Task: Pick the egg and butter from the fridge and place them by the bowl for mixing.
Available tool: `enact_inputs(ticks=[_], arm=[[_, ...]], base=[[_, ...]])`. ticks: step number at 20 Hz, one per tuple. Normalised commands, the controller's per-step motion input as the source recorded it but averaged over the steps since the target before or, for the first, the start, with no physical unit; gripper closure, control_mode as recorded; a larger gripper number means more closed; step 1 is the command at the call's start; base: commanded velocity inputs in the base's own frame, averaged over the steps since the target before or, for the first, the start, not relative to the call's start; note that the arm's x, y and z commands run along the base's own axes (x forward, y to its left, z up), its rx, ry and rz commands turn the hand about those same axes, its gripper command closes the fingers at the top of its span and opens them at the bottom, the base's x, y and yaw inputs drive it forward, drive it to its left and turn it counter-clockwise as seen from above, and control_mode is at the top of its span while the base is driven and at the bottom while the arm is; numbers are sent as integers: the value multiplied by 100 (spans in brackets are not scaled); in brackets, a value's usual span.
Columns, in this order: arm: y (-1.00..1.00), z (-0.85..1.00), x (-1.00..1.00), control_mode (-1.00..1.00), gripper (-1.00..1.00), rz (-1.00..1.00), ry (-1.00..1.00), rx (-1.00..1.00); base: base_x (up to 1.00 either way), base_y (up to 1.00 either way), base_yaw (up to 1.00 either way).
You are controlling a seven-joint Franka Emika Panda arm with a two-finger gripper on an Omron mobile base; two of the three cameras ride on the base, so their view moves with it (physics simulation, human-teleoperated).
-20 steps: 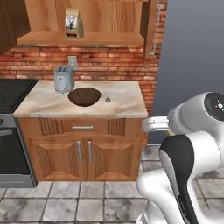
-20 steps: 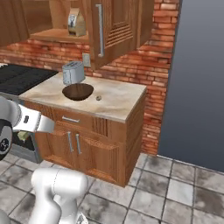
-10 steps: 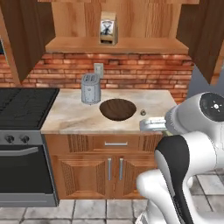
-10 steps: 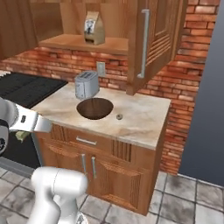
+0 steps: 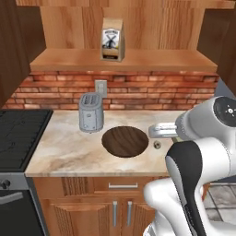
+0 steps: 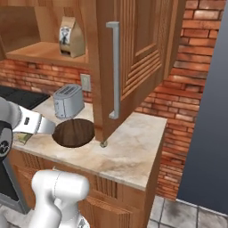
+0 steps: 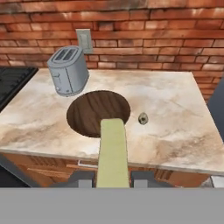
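**Butter stick held above counter edge; egg resting beside bowl**

The gripper (image 7: pixel 113 178) is seen in the hand view at the 6 o'clock edge; its two dark fingers (image 7: pixel 83 179) stand at narrow spacing, clamped on either side of the butter (image 7: pixel 112 151); the butter is a pale yellow stick extending from between the fingers toward 12 o'clock, its far end overlapping the near rim of the bowl (image 7: pixel 94 110) in that view; whether the stick is directly over the bowl or short of it cannot be determined.

The bowl (image 5: pixel 125 141) is a wide, shallow, dark brown wooden dish resting on the marble counter (image 5: pixel 64 150); the egg (image 7: pixel 142 117) lies on the counter just beside the bowl at its 3 o'clock side in the hand view, apart from the rim; in the left base view the egg (image 5: pixel 157 144) appears as a small roundish object at the bowl's 3 o'clock.

A silver toaster (image 5: pixel 90 112) stands upright near the bowl at its 10 o'clock, against the brick wall (image 7: pixel 153 39); a wall outlet (image 5: pixel 100 86) sits above it; a paper bag (image 5: pixel 112 39) stands on the wooden shelf (image 5: pixel 69 60) at 12 o'clock; a black stove top (image 5: pixel 18 131) adjoins the counter at 9 o'clock; in the right base view an upper cabinet door (image 6: pixel 133 53) with a silver bar handle (image 6: pixel 115 67) stands open over the counter.
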Motion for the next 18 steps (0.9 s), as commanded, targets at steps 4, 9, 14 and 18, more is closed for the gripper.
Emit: enact_inputs(ticks=[4, 9, 14, 18], arm=[[0, 0, 0, 100, 100, 0, 0, 0], [0, 0, 0, 100, 100, 0, 0, 0], [-33, -17, 31, -100, 100, 0, 6, 1], [-41, -31, 50, -100, 100, 0, 11, 0]], base=[[42, 0, 0], [29, -5, 0], [0, 0, 0], [0, 0, 0]])
